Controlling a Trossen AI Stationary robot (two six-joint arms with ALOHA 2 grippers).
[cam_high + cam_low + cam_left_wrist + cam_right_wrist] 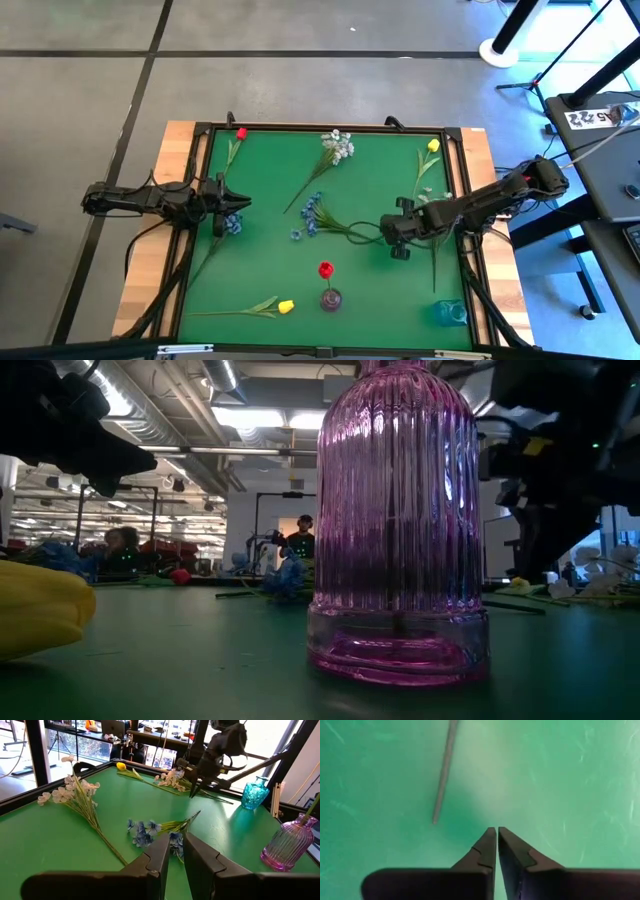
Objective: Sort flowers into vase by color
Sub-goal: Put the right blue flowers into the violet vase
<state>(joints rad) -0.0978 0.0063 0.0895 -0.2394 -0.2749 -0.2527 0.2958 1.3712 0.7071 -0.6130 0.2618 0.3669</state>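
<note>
A purple ribbed glass vase [330, 299] [400, 520] holds one red tulip [326, 269]. On the green mat lie a red tulip [241, 133], a whitish spray [337, 146], two yellow tulips [433, 145] [285, 306], and a blue spray [312, 213] [147, 831] at the centre. A second blue spray [231, 225] lies just beside my left gripper [240, 205] [176, 842], which hovers with a narrow gap between its fingers and nothing in it. My right gripper [395, 238] [496, 831] is shut, pointing down at the mat beside a stem end [441, 785].
A teal vase [450, 312] [255, 792] stands at the mat's near right corner. A black frame [200, 160] borders the mat. More whitish blossoms [445, 198] lie by the right arm. Bare mat shows between the purple vase and the right gripper.
</note>
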